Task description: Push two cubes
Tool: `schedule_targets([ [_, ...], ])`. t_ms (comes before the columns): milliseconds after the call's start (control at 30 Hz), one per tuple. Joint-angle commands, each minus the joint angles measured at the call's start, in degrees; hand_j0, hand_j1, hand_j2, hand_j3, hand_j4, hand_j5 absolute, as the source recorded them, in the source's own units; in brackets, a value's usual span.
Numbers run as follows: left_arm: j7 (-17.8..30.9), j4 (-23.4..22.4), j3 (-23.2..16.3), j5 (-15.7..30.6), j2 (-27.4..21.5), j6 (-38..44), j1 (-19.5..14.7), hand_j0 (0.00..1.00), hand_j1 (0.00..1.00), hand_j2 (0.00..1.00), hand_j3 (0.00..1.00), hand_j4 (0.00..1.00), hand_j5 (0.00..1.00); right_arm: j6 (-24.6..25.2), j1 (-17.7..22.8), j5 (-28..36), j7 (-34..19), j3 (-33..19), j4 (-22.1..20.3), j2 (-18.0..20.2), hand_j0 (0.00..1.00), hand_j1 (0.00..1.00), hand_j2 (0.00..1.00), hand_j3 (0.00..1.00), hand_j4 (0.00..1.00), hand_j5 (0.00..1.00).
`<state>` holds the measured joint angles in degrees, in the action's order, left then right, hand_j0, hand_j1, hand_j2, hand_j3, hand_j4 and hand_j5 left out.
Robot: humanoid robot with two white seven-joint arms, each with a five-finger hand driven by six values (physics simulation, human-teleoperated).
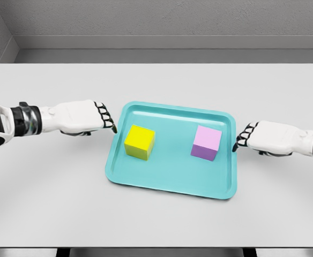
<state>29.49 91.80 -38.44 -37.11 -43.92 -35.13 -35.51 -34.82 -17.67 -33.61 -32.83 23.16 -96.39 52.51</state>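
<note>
A yellow cube (139, 142) sits in the left half of a teal tray (170, 184), and a pink cube (206, 143) sits in its right half. My left hand (106, 119) hovers at the tray's left rim, fingers curled downward and holding nothing, a short gap from the yellow cube. At the tray's right rim my right hand (242, 137) has its fingers curled the same way, empty, a little to the right of the pink cube.
The tray lies in the middle of a white table (156, 83). A grey wall stands behind the table's far edge.
</note>
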Motion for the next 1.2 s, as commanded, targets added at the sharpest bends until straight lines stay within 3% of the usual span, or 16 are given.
schedule_targets([
  [0, 0.0, 0.0, -0.1, 0.2, 0.9, 0.1, 0.0, 0.74, 0.74, 0.74, 0.74, 0.74, 0.74, -0.2, 0.0, 0.7, -0.7, 0.6, -0.1, -0.5, 0.73, 0.73, 0.73, 0.73, 0.73, 0.73],
  [533, 0.9, 2.4, -0.8, 0.6, 1.5, 0.1, 0.5, 0.75, 0.75, 0.75, 0.75, 0.75, 0.75, -0.2, -0.4, 1.4, -0.7, -0.4, -3.6, 0.8, 0.74, 0.74, 0.74, 0.74, 0.74, 0.74],
  [1067, 1.7, 2.5, -1.2, 0.4, 4.3, 0.1, 0.4, 0.75, 0.75, 0.75, 0.75, 0.75, 0.75, -0.2, -0.9, 0.6, -0.8, 0.6, -4.8, -0.2, 0.74, 0.74, 0.74, 0.74, 0.74, 0.74],
  [1167, 2.5, 2.5, -1.2, 0.4, 5.1, 0.1, 0.4, 0.75, 0.75, 0.75, 0.75, 0.75, 0.75, -0.2, -0.8, -1.2, -0.8, 0.6, -4.7, -2.6, 0.74, 0.74, 0.74, 0.74, 0.74, 0.74],
])
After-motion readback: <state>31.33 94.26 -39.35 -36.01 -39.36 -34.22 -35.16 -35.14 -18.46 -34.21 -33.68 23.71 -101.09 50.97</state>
